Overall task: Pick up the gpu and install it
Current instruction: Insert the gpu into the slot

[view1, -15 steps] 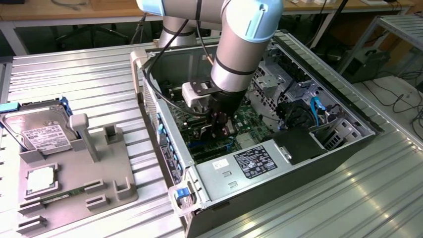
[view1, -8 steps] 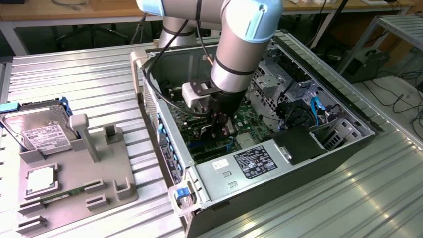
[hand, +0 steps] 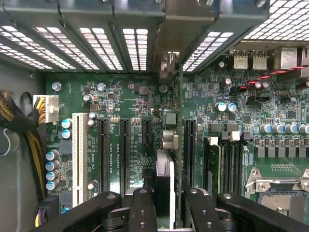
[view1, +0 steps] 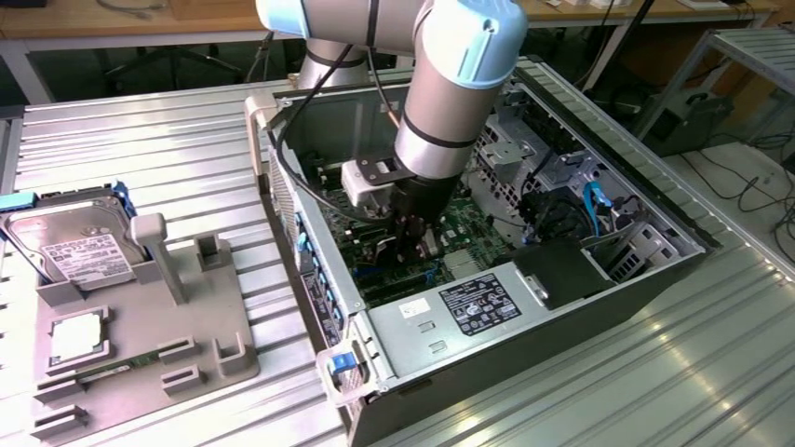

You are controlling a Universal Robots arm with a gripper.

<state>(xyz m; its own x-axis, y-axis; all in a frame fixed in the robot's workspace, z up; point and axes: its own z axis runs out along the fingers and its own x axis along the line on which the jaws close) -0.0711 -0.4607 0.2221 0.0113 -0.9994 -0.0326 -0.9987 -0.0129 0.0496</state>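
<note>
**Robot arm holds graphics card edge-on over motherboard inside open PC case**

One robot arm [view1: 453,102] reaches down into one open computer case [view1: 597,307] lying on a ribbed metal table [view1: 695,372]. In the wrist view, its gripper [hand: 165,200] is pinching the gpu [hand: 164,181], seen edge-on as a thin dark slab between the two black fingers [hand: 141,208], standing upright just above the green motherboard [hand: 135,121]. The card's fan face and its lower edge are hidden, so whether it touches a slot cannot be told. Two long black expansion slots [hand: 104,154], one short black one and one white slot [hand: 77,154] lie to one side of the card; another black slot [hand: 189,150] lies on the other.

In the exterior view, the gripper and card are dark and hard to make out inside the case, below the arm's wrist. On the exterior view's left, one grey parts holder [view1: 149,354] carries one silver hard drive [view1: 81,251] with a white label and one green memory stick [view1: 125,361]. A fan grille is cut off at the wrist view's edge.
</note>
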